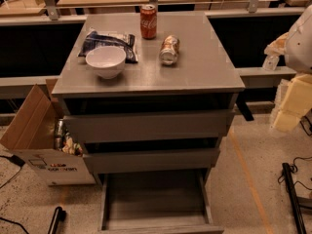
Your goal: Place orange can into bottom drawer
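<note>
The orange can (169,49) lies on its side on the grey cabinet top (204,72), right of centre, with its silver end facing me. The bottom drawer (156,204) is pulled out at the foot of the cabinet, and its flat grey floor is bare. The two shallower drawers above it, the upper (146,126) and the middle (151,160), are only slightly out. My gripper (288,112) hangs at the right edge of the view on the white and cream arm. It is off to the right of the cabinet, above top level and far from the can.
A red cola can (148,21) stands upright at the back of the top. A white bowl (106,61) and a dark blue snack bag (108,42) lie on the left. An open cardboard box (36,140) with cans sits on the floor to the left. Black cables and a stand (292,194) are at the right.
</note>
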Robot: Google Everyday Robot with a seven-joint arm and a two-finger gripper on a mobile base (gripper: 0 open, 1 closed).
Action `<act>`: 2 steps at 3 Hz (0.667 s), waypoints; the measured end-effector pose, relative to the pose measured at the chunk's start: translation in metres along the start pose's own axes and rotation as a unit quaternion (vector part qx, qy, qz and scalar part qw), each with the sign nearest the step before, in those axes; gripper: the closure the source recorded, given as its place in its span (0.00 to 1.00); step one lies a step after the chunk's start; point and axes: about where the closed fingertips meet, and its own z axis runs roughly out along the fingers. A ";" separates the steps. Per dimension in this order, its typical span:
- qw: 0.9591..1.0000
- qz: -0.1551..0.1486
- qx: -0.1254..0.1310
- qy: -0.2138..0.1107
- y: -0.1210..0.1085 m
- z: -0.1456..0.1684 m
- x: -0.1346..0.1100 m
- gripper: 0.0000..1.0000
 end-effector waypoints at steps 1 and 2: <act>1.000 0.000 0.000 0.000 0.000 0.000 0.000 0.00; 1.000 0.012 -0.002 -0.008 -0.028 0.010 -0.007 0.00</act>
